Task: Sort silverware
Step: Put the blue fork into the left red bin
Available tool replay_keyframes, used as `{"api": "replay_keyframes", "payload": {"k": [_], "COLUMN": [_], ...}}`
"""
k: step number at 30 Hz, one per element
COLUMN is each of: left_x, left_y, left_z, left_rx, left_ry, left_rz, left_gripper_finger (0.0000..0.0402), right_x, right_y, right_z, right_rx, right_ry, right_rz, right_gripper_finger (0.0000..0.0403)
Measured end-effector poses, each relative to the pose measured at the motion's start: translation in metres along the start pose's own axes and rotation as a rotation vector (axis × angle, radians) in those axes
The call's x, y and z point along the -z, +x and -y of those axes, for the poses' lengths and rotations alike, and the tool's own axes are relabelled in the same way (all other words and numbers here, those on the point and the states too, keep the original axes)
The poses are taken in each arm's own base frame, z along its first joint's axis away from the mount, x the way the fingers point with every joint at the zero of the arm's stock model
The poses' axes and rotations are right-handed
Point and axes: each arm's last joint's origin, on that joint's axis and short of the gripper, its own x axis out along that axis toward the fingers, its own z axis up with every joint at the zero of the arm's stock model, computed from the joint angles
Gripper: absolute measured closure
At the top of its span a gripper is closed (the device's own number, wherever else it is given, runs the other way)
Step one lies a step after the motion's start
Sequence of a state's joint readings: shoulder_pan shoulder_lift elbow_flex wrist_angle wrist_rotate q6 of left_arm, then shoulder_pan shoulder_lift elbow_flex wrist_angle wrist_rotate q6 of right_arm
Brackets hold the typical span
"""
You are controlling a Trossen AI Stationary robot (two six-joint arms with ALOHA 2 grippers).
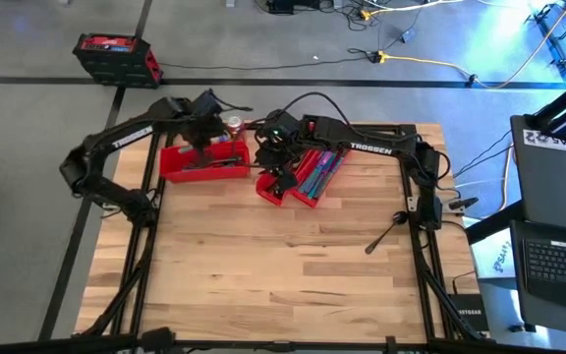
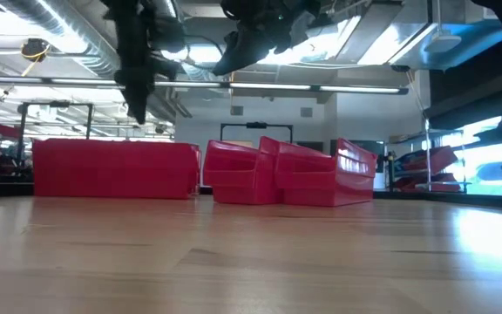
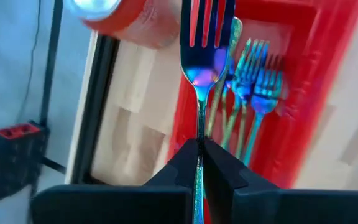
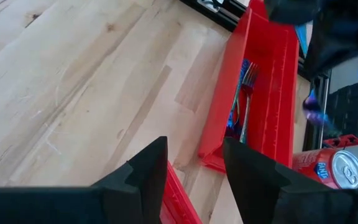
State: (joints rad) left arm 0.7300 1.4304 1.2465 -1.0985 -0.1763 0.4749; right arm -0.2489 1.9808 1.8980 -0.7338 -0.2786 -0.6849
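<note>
A fork (image 3: 202, 56), shimmering blue and purple, is pinched by its handle between the jaws of the left gripper (image 3: 200, 163). The handle runs straight through the slit where the two dark fingers (image 3: 180, 167) meet, and the tines stick out well beyond the tips. The jaws are pressed together on it, with only the thin handle between them.

Below the held fork, more forks (image 3: 253, 87) in teal and blue lie side by side in a long red bin (image 3: 303, 99), all with their tines toward the same end. In the view from above, that bin (image 1: 204, 163) sits at the far left part of the wooden surface (image 1: 273, 265), with the left gripper (image 1: 206, 133) hanging over it. A red soda can (image 3: 135, 18) stands just beyond the bin's end, near the edge of the surface.

To the right, a cluster of other red bins (image 1: 308, 177) sits angled, holding more iridescent pieces (image 1: 314, 175) whose kind is hard to make out. The right gripper (image 1: 281, 162) hovers over that cluster; its jaws stand apart with nothing between them, and its wrist view shows the two fingers (image 4: 143, 177) looking across at the fork bin (image 4: 260, 87).

A dark spoon (image 1: 385, 232) lies alone on the bare wood toward the right side, well apart from both grippers.
</note>
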Motion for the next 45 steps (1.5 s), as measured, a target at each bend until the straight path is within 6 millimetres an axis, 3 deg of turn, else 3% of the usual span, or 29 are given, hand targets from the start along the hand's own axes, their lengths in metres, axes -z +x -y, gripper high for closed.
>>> {"api": "replay_keyframes", "payload": {"k": [9,27,39,45], "left_x": [-0.014,-0.021,-0.001,-0.005], "left_y": [0.037,0.050,0.083,0.086], "left_z": [0.003,0.013,0.030,0.028], "left_rx": [0.059,0.130,0.131,0.092], "left_ry": [0.113,0.175,0.110,0.029], "left_rz": [-0.119,-0.116,-0.207,-0.156], "left_gripper_finger": [0.0401,0.0401,0.0400,0.0366], "right_x": [0.000,0.008,0.015,0.020], "right_y": [0.000,-0.002,-0.004,-0.005], "right_z": [0.000,0.004,0.005,0.004], "right_rx": [-0.001,0.020,0.004,0.012], "right_ry": [0.001,0.020,0.043,0.078], "right_rz": [-0.003,-0.061,-0.105,-0.173], "right_gripper_finger": [0.0261,0.0261,0.0261,0.0262]}}
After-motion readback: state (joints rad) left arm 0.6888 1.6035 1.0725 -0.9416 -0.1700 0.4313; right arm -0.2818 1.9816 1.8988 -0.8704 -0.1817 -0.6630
